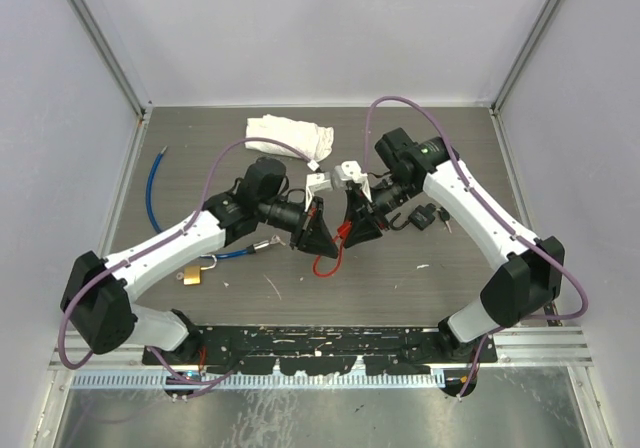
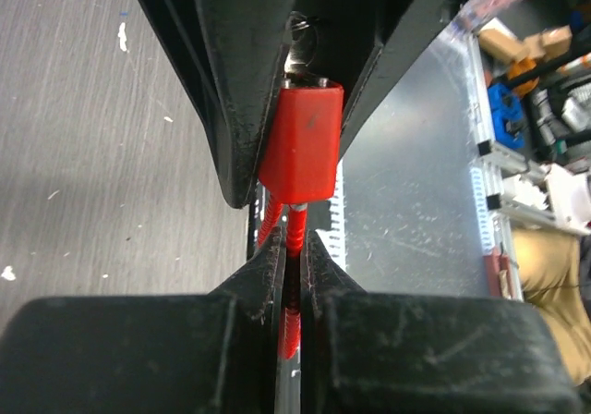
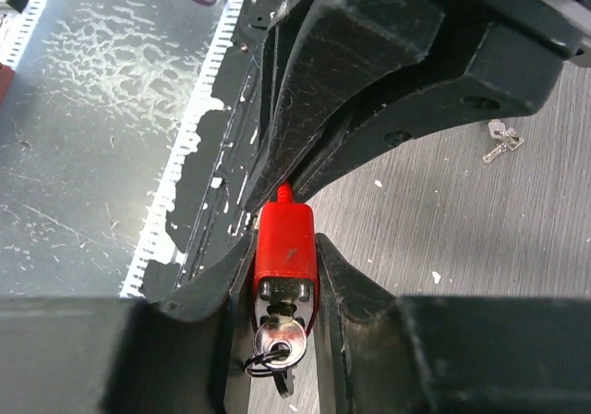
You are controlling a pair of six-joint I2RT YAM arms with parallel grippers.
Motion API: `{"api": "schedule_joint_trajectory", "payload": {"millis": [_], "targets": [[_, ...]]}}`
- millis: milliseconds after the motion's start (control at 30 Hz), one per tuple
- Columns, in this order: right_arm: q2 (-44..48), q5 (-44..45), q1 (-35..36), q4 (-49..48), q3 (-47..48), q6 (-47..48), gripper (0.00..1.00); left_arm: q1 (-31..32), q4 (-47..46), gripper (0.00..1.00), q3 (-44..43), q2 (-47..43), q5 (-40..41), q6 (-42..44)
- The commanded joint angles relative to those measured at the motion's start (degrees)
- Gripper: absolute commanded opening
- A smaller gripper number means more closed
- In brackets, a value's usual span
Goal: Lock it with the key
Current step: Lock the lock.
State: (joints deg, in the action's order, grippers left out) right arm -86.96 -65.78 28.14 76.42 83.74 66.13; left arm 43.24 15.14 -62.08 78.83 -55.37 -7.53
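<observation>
Where the left arm (image 1: 170, 248) and the right arm (image 1: 480, 208) lean in over the middle of the dark table (image 1: 450, 158), their claws meet nose to nose, with the task's thing held clear of the surface between them. The right gripper (image 3: 284, 248) is clenched on the red lock body (image 3: 284, 238), one finger flat against each side. The left gripper (image 2: 294, 248) is clamped almost fully closed on the red cable (image 2: 293, 234) just where it leaves that body; the rest of the cable hangs in a loop towards the table. The lock's long axis runs along the line joining the two claws, roughly left to right in the overhead view. Its cable end points at the left claw and its keyed end points back into the right claw's throat. There sits the key (image 3: 277, 342), seated in the cylinder, in line with the body, its bow and a small wire ring facing the right wrist. Judging from this, the turn hinges on that direction: the key lies on the far side of the body from the left claw, and the right claw, though nearer, is busy holding the body.
</observation>
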Motion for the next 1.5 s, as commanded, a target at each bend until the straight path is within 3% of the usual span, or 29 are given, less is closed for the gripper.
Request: {"api": "schedule_joint_trajectory", "payload": {"millis": [0,67,300,467,667,833,1100,1467], "targets": [[2.2,-1.9,2.5,-6.1,-0.8,-4.2,0.01,-0.1,-32.6,0.0,3.8,-3.2,-0.3,-17.4],[1.9,-1.1,3.4,-6.2,-1.2,-4.4,0.01,-0.1,-36.8,0.0,4.8,-3.0,0.1,-20.6],[2.0,1.8,6.3,-3.5,-2.6,-2.1,0.01,-5.7,-34.0,0.0,3.9,-4.7,-1.6,-19.7],[1.1,0.8,6.7,-0.8,-2.1,-0.2,0.01,-6.3,-21.4,0.0,2.0,-6.1,0.8,-7.6],[1.1,-0.3,7.5,-7.5,-3.0,-6.5,0.01,-2.5,-18.3,0.0,2.1,-8.1,5.0,-1.1],[2.1,1.6,7.7,-14.0,-3.5,-14.1,0.01,0.4,-24.8,0.0,7.6,-8.4,9.6,-3.8],[3.3,11.0,9.0,-10.7,-5.6,-11.4,0.02,0.9,-31.7,0.0,16.2,-12.7,19.2,-1.5],[4.8,18.6,10.3,-15.2,-10.0,-12.6,0.04,5.2,-39.9,0.0,21.5,-7.8,27.7,2.5]]}}
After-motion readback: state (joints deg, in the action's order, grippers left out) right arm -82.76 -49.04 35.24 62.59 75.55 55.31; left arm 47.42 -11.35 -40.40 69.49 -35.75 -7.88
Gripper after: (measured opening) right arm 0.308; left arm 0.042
